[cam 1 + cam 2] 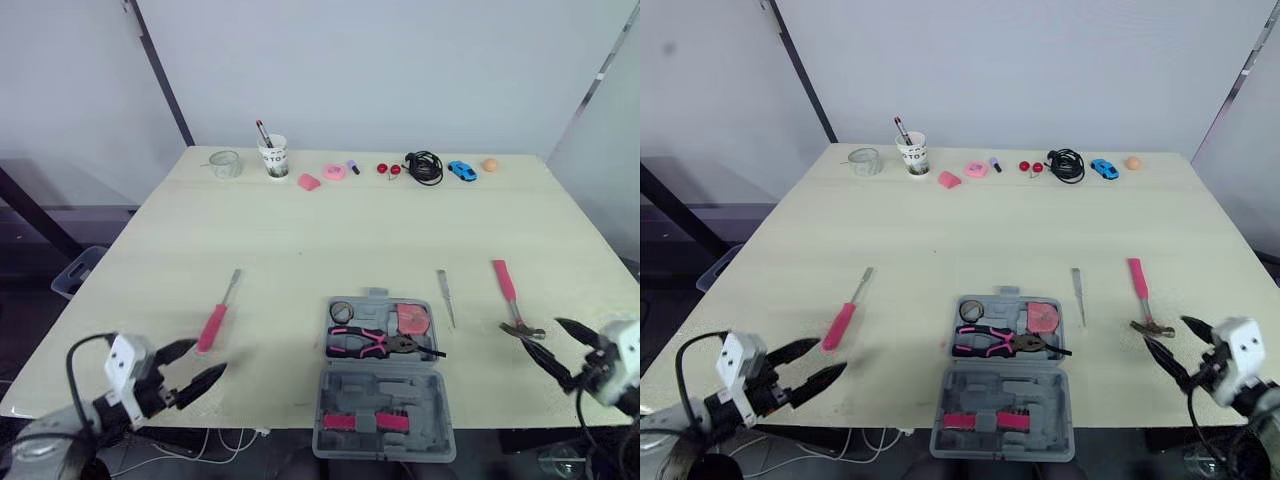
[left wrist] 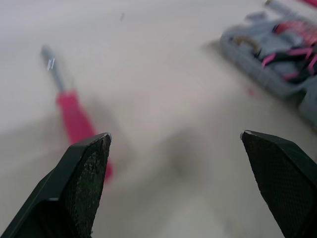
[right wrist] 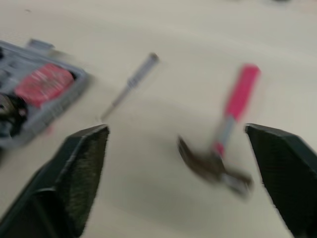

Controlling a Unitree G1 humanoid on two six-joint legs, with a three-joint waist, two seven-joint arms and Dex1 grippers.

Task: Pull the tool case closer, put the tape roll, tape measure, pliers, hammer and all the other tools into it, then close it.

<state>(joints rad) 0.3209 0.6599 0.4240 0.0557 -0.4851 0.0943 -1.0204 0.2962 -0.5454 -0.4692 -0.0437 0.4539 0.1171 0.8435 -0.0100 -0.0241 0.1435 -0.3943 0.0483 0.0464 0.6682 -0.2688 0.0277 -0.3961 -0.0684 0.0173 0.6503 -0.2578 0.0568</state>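
The grey tool case (image 1: 385,375) lies open near the table's front edge, its lid (image 1: 384,420) toward me. In its tray are a tape roll (image 1: 341,311), a pink tape measure (image 1: 413,320) and pink-handled pliers (image 1: 375,343). A pink-handled screwdriver (image 1: 217,318) lies left of the case, just beyond my open left gripper (image 1: 208,358). To the right of the case rest a thin grey tool (image 1: 446,297) and a pink-handled hammer (image 1: 513,300). My right gripper (image 1: 540,335) is open, its fingers close behind the hammer's head (image 3: 213,166). Neither gripper holds anything.
Along the table's far edge stand a glass jar (image 1: 225,163), a paper cup with a pen (image 1: 274,157), small pink items (image 1: 334,172), a black cable (image 1: 425,167), a blue toy car (image 1: 461,170) and an orange ball (image 1: 489,165). The case's lid reaches the front edge.
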